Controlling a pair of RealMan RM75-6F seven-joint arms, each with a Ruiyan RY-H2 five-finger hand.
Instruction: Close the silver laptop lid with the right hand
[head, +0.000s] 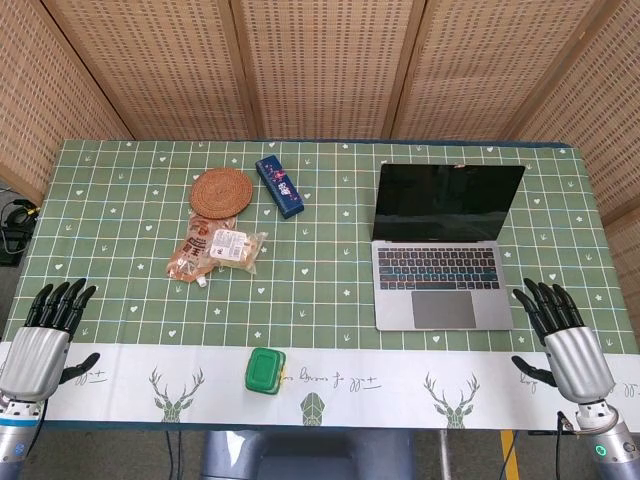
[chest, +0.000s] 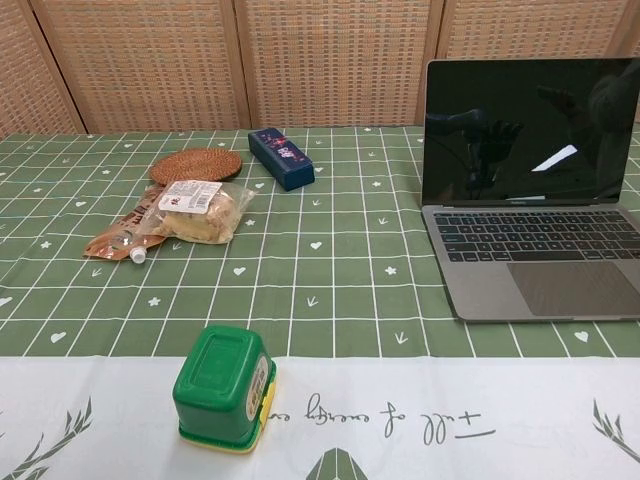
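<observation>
Two hands in head view, both empty with fingers extended — right hand (head: 565, 335) just beside the front right corner of the open silver laptop (head: 440, 283), not touching; left hand (head: 45, 340) well apart, far left of it. Left of the laptop: blue rectangular box (head: 279, 186), round woven coaster (head: 222, 191), clear bagged bread (head: 231, 246), green plastic container (head: 265, 370). Chest view — laptop (chest: 530, 255) lid upright, screen dark, on the green checked tablecloth (chest: 340, 250); neither hand shows.
</observation>
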